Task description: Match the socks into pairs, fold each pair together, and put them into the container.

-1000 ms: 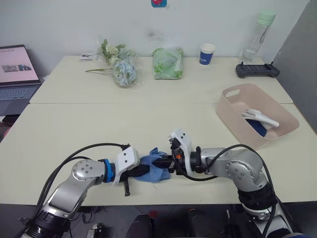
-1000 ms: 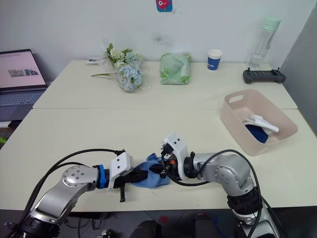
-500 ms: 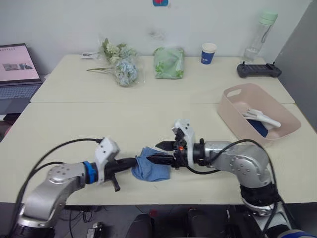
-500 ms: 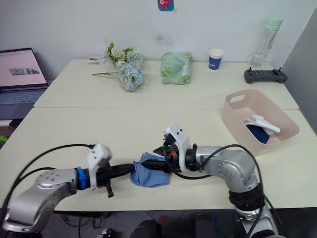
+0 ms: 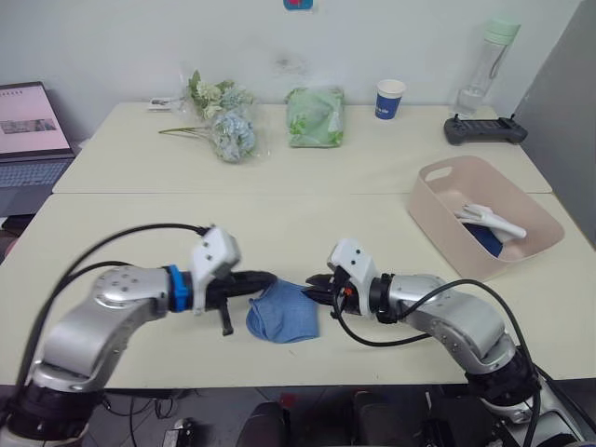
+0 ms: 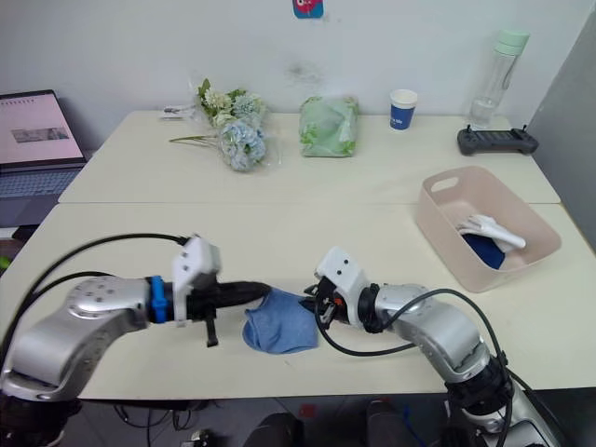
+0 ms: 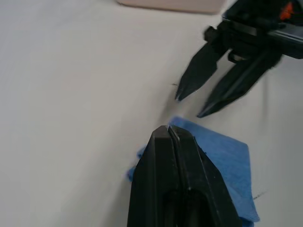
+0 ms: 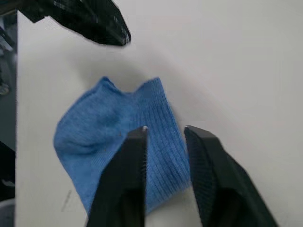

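The folded light blue socks lay flat on the bench near its front edge, between the two pincers and free of both. The left pincer hung just beside the bundle at its 10 o'clock, fingers pressed together on nothing, tips aimed toward 3 o'clock. The right pincer sat at the bundle's 2 o'clock with a narrow gap between its fingers, which the right wrist view showed poised over the ribbed edge of the bundle without pinching it. The bundle's long axis ran roughly from 10 to 4 o'clock. The pink container, holding a white pair over a navy one, stood well apart at 2 o'clock, on the right arm's side. The right pincer therefore looked better placed to grip and carry the pair across.
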